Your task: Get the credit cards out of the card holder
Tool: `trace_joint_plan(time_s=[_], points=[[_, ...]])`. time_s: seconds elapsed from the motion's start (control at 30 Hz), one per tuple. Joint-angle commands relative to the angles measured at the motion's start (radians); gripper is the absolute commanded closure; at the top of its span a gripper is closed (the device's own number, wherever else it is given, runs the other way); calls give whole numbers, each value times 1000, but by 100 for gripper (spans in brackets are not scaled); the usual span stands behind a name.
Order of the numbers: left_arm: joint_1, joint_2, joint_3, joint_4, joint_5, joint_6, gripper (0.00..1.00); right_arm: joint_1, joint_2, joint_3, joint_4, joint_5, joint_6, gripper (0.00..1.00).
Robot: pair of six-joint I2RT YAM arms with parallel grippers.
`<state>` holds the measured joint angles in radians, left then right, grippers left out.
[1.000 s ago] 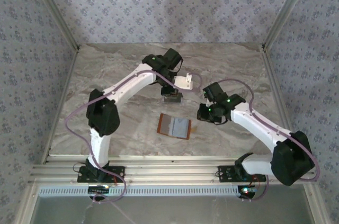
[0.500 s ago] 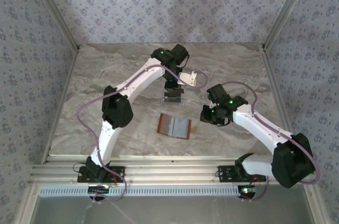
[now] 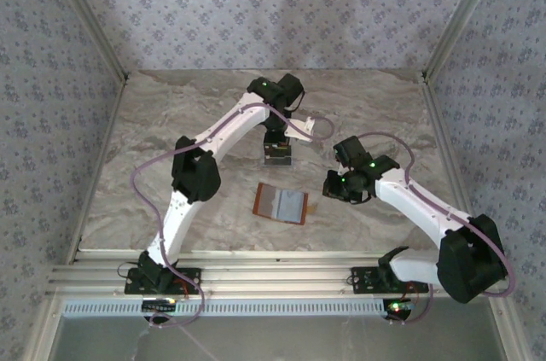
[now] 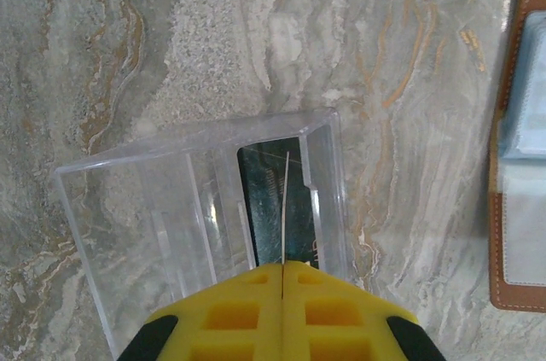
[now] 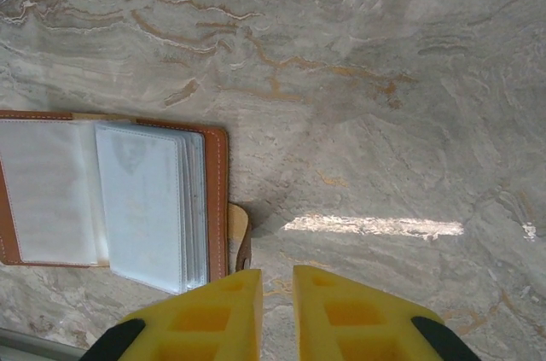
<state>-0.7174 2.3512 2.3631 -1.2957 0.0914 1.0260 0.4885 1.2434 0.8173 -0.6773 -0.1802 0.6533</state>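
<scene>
Since 1 s ago we've carried the left gripper (image 4: 281, 269) squarely over the clear box (image 4: 145, 207). It's pinched shut on 1 pale card (image 4: 286, 199), edge-on, w/ a dark card (image 4: 260, 199) already inside, so release looks near. Our right gripper (image 5: 277, 280), barely open & empty, hovers beside the card holder (image 5: 145, 199), which lies open on the bench (image 5: 384, 165).

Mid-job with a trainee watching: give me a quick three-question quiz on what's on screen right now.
1. True or false: the wallet lies shut.
2. What do the left fingers pinch? A) a card, seen edge-on B) the wallet's tab C) nothing
3. Fill in: the left fingers hang over a clear ____.

Key: 1 false, it lies open. 2 A. 3 box.
</scene>
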Motion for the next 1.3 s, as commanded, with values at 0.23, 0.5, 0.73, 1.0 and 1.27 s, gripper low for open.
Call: trace_joint_plan(time_s=[0.23,0.5,0.73,1.0,1.27], points=[[7,80,118,-96,7,-68,100,-8,9,-12,3,-17,-15,81],[6,106,139,-106,34,-121,100,-8,18,-13,17,-19,-16,81],[9,131,154,-111,57,-154,100,-7,28,-14,36,-20,-16,80],[12,161,175,-111,53,-166,87,-7,24,-26,42,-23,-16,80],[13,160,207,-85,34,-163,70,-5,14,-25,40,-18,-15,80]])
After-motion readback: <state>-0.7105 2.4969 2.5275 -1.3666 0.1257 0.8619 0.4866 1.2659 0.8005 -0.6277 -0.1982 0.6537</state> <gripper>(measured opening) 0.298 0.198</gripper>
